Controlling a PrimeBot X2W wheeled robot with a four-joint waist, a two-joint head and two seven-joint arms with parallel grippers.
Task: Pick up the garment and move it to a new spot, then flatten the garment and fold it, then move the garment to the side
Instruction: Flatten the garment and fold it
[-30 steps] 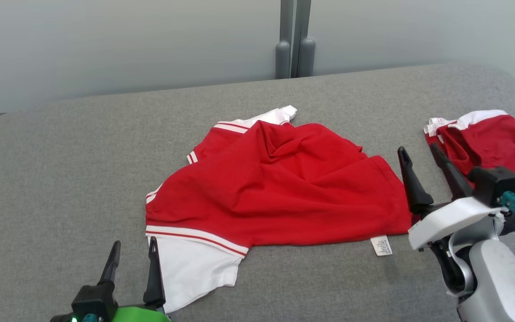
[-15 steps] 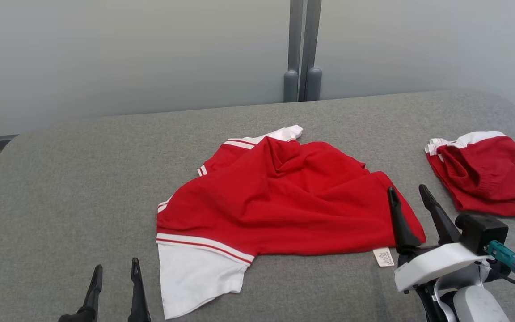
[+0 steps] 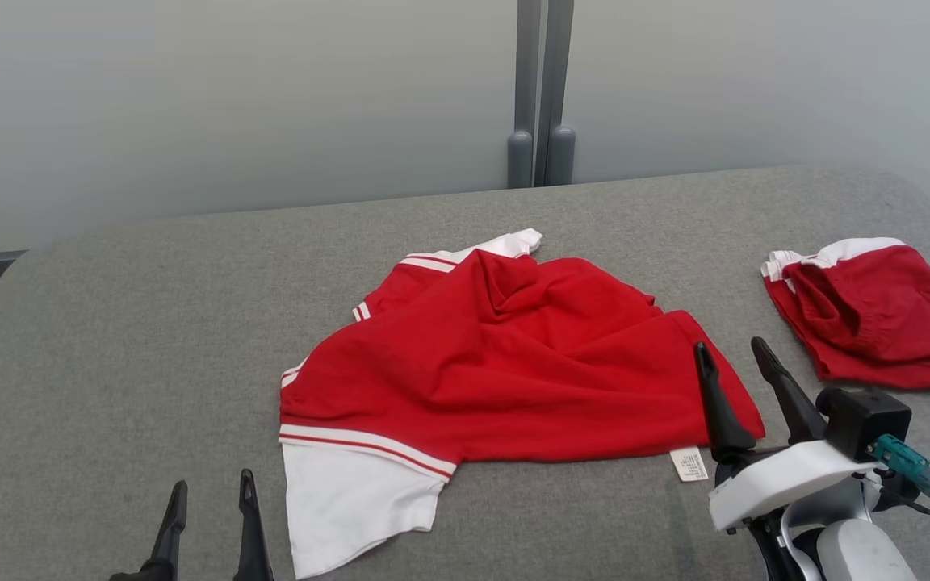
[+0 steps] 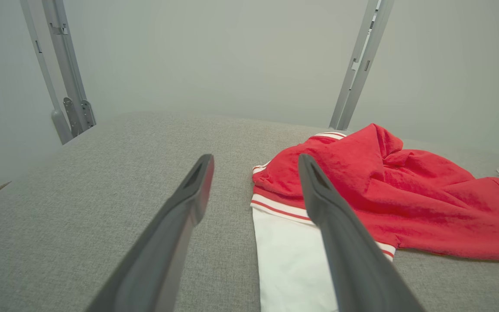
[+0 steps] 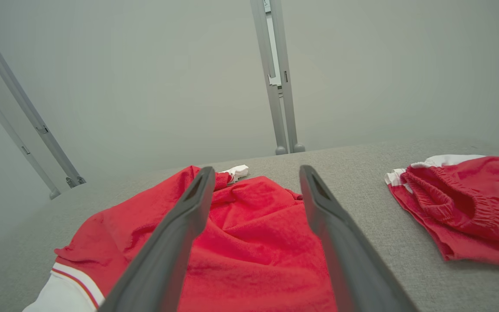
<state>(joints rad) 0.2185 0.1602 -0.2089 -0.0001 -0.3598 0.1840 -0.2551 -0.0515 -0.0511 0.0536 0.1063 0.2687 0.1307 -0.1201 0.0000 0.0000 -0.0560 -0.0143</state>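
Garment [image 3: 505, 363], red with white striped trim and a white sleeve, lies crumpled at the centre of the grey padded table [image 3: 150, 323]; red shorts [image 3: 877, 319] lie well apart at the right. Left gripper [image 3: 213, 480] stands at the near left, just beside the white sleeve, jaws fully apart and empty; right gripper [image 3: 730, 345] stands at the garment's near right corner, jaws fully apart, holding nothing.
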